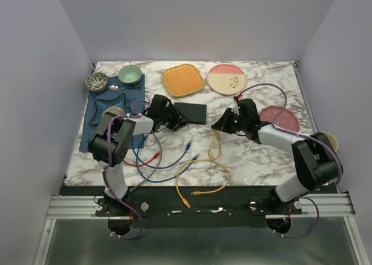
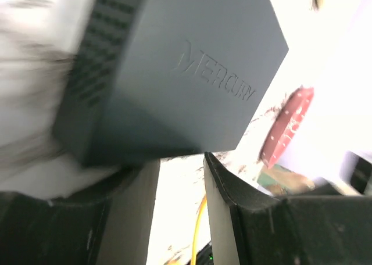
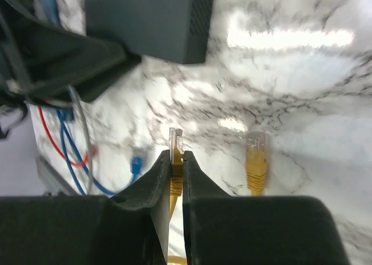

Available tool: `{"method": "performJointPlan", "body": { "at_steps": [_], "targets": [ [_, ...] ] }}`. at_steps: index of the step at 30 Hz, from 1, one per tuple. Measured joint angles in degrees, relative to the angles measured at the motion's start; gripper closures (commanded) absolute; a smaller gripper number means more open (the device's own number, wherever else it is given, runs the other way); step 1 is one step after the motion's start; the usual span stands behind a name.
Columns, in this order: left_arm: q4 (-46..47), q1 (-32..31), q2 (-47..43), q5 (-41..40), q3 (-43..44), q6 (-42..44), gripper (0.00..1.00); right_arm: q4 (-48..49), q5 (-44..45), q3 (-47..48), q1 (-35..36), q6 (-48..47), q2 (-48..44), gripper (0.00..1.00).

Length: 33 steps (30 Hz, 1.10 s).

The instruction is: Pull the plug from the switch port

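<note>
Pinches the yellow plug (image 3: 175, 142) in nearly closed right jaws, clear of the switch (image 1: 190, 112) on the desk (image 1: 261, 160) at ten o'clock, rests half-open, empty left jaws against its edge; probably light, stiff, clip brittle, so best gripped by the moulded body.

Bolted side by side at the near edge of the worktop (image 1: 261, 154), both reaching forward and inward, towards each other. On the left: up from the base, folded sharply at the elbow, then stretched to the right with the left end effector (image 1: 172, 118) held low, fingers parted about halfway, tips by the edge of the switch (image 2: 192, 73); impossible to say whether clamping it. On the right: elbow raised out wide, forearm sloping down leftwards, ending in the right end effector (image 3: 177, 154), pinched narrowly on the yellow plug (image 3: 175, 140), fingers nearly meeting.
</note>
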Motion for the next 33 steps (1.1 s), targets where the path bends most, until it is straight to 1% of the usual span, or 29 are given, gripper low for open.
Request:
{"method": "performJointPlan", "body": {
  "at_steps": [4,7,10,14,15,16,17,20,22,24,28,33],
  "targets": [
    [-3.76,1.73,-6.62,-2.54,-1.49,2.54,0.50,-5.18,10.86,2.89,0.09,-3.17,-9.35,0.99],
    [-5.81,2.60,-12.50,-5.09,-2.01,4.76,0.50,-7.10,15.56,3.06,0.07,-4.46,-11.41,0.99],
    [-7.89,2.62,-16.22,-7.10,-2.08,7.52,0.50,-8.83,16.98,2.12,0.07,-4.92,-10.25,0.99],
    [-10.69,2.56,-17.40,-8.70,-3.17,9.92,0.50,-9.53,16.63,-1.25,0.59,-5.40,-8.70,0.98],
    [-11.30,2.47,-17.59,-9.03,-3.98,10.32,0.50,-9.49,16.41,-2.10,1.07,-5.51,-8.35,0.94],
    [-12.13,2.34,-17.75,-9.51,-4.92,10.69,0.49,-9.42,16.06,-2.80,1.66,-5.66,-7.96,0.86],
    [-12.61,2.27,-17.90,-9.84,-5.68,10.86,0.48,-9.38,15.52,-3.45,2.51,-5.75,-7.54,0.63],
    [-15.45,1.90,-19.32,-11.41,-8.13,11.89,0.44,-9.33,14.75,-4.42,4.28,-5.79,-7.02,0.35],
    [-17.70,1.70,-20.98,-12.83,-8.46,12.63,0.41,-9.29,14.93,-4.72,4.90,-5.86,-7.48,0.30],
    [-19.37,1.60,-23.21,-14.38,-8.35,13.38,0.37,-9.38,15.72,-5.01,4.90,-6.01,-9.03,0.28],
    [-23.02,1.60,-28.87,-18.38,-7.39,15.28,0.33,-9.40,17.86,-5.40,4.87,-6.16,-15.30,0.28],
    [-26.34,1.60,-34.05,-23.04,-7.15,18.01,0.35,-8.81,23.39,-7.89,4.87,-6.47,-25.18,0.33]
  ]
}}
